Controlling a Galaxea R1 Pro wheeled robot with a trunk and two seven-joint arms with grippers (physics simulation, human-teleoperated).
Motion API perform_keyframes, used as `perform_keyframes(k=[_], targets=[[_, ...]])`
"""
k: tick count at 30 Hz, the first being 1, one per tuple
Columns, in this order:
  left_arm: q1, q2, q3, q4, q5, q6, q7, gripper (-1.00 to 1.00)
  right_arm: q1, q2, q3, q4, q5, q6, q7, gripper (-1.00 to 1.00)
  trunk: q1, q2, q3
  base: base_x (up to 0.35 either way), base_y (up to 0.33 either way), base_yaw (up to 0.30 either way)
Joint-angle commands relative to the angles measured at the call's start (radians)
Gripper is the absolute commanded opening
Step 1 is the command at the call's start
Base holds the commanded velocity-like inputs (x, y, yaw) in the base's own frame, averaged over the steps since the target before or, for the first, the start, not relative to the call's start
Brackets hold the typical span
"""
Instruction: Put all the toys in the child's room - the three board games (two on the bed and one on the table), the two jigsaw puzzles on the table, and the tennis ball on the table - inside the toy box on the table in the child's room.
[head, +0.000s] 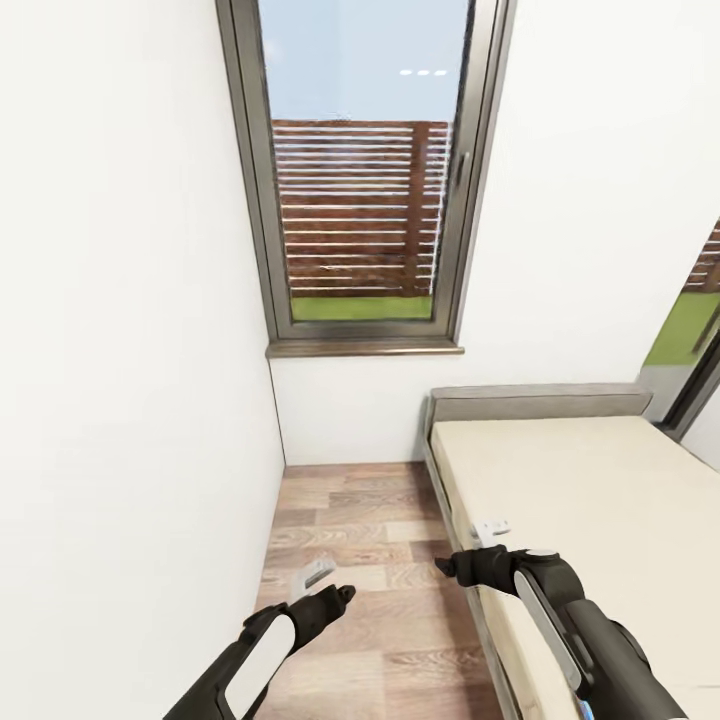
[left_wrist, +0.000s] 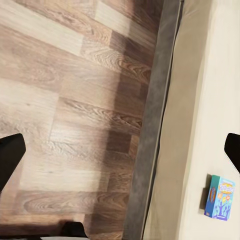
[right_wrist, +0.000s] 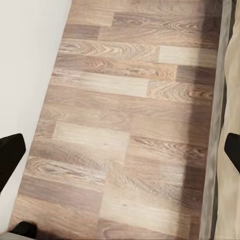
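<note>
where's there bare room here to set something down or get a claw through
The bed top is bare from its grey headboard down toward the right claw; one board game lies on the mattress in the left wrist view. The wood floor strip between the white wall and the bed frame is bare but narrow, and both arms already hang over it.

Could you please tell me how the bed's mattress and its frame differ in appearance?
The mattress is pale beige and broad, while the frame is grey and thin. The mattress lies on top; the frame runs round its edge beside the wood floor. Both are plain and unpatterned.
</note>
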Motion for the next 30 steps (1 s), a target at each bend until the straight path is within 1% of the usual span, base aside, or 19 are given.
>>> perform_keyframes(k=[1, 7, 12, 20, 30], targets=[[-0.001, 0.000, -0.002, -0.002, 0.010, 0.001, 0.009, 1.00, -0.001, -0.001, 0.001, -0.001, -0.003, 0.005, -0.001, 1.00, 0.001, -0.002, -0.002, 0.332, 0.073, 0.000], [-0.001, 0.000, -0.002, -0.002, 0.010, 0.001, 0.009, 1.00, -0.001, -0.001, -0.001, -0.001, -0.003, 0.005, -0.001, 1.00, 0.001, -0.002, -0.002, 0.324, 0.042, 0.000], [-0.001, -0.001, -0.003, -0.002, 0.009, 0.001, 0.009, 1.00, -0.002, -0.002, -0.002, -0.001, -0.003, 0.005, -0.001, 1.00, 0.001, -0.002, -0.002, 0.220, 0.007, 0.000], [-0.001, -0.004, -0.014, -0.002, 0.009, 0.000, 0.009, 1.00, -0.002, -0.002, -0.002, -0.001, -0.003, 0.005, -0.001, 1.00, 0.001, -0.002, -0.002, 0.093, 0.003, 0.000], [-0.001, -0.007, -0.023, -0.002, 0.009, 0.000, 0.009, 1.00, -0.002, -0.003, -0.003, -0.001, -0.003, 0.006, -0.001, 1.00, 0.001, -0.002, -0.002, 0.026, 0.001, 0.000]])
